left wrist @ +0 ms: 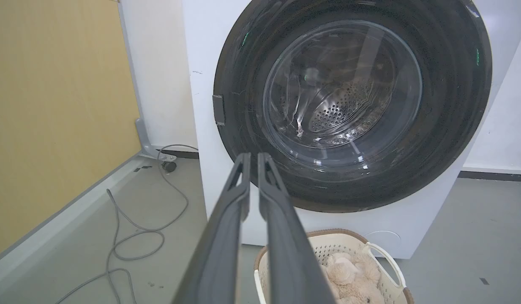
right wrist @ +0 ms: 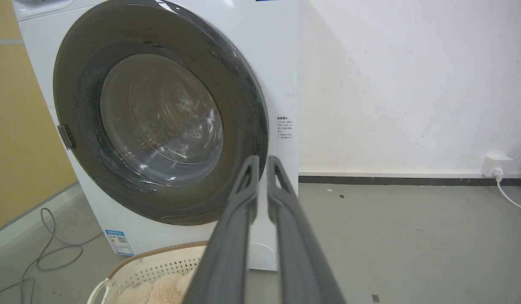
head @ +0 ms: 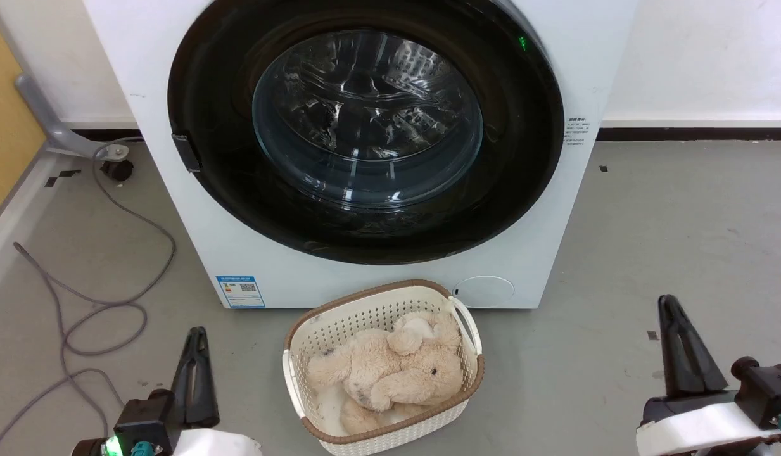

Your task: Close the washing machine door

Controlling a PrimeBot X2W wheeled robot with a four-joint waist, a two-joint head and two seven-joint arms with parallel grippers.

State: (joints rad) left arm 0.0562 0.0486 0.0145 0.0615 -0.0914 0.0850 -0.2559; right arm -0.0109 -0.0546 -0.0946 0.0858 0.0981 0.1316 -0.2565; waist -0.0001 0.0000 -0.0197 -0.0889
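The round black-rimmed glass door (head: pixel 367 123) looked shut, flush on the white washing machine (head: pixel 175 240)! Clear of it rested the left gripper (head: pixel 198 335) and right gripper (head: pixel 669 304), jaws narrow, empty: nothing left to push, I'd say.

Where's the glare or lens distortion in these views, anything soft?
Head view: streaky white reflections on the clear glass of the round black-rimmed washing machine door, otherwise sharp. Left wrist view: similar glints; wide-angle lens tilts the edges of the big white washing machine; dark left claw looms large. Right wrist view: glass looks duller, hazier; soft shadow on the white wall beside the machine.
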